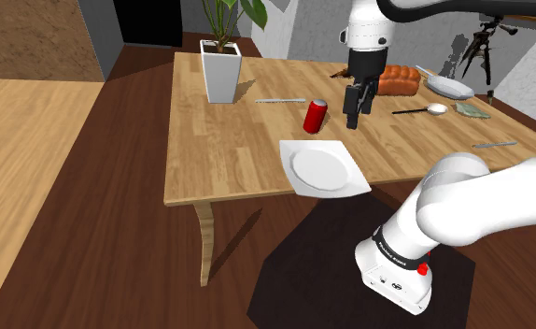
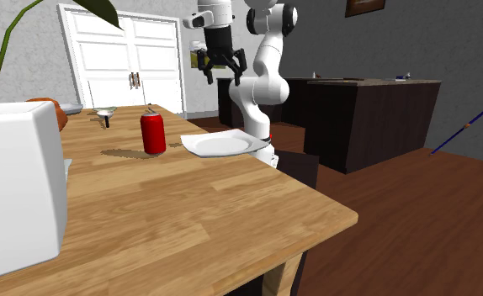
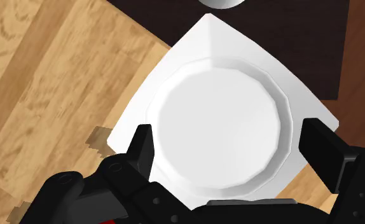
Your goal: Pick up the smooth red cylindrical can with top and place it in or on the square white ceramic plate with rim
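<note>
A red can [image 1: 316,114] with a silver top stands upright on the wooden table [image 1: 219,159], just beyond the square white plate [image 1: 324,168]. That plate lies at the table's near edge, one corner hanging over it. My gripper [image 1: 360,107] hangs open in the air, above the table and to the shoulder view's right of the can, holding nothing. From the second exterior view the can [image 2: 153,133] stands left of the plate [image 2: 219,145], with the gripper [image 2: 220,74] high above them. The wrist view looks straight down on the plate [image 3: 206,44] between the spread fingers [image 3: 142,145].
A white planter [image 1: 221,70] with a green plant stands at the table's far left. A knife [image 1: 280,100], a bread loaf [image 1: 399,78], a ladle [image 1: 425,109], a dish [image 1: 448,86] and a second knife [image 1: 495,144] lie toward the far right. A dark counter [image 2: 358,109] stands behind the arm.
</note>
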Available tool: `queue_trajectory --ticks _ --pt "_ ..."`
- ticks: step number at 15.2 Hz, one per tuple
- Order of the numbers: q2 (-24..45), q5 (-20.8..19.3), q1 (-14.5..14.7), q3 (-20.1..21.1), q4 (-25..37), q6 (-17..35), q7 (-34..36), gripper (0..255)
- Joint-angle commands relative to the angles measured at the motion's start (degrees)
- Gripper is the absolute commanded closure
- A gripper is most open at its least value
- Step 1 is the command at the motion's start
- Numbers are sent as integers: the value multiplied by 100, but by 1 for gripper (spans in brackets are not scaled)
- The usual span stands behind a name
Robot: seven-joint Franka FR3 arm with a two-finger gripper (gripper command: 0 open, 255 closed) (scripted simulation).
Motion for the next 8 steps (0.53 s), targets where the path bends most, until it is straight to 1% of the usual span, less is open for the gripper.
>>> queue_trajectory --ticks 1,5,8 --pt "0 0 0 0 0 0 0 0" --pt "299 -355 -51 -456 -98 801 -702 0" --pt "623 -544 -70 -796 -81 1415 -1214 0"
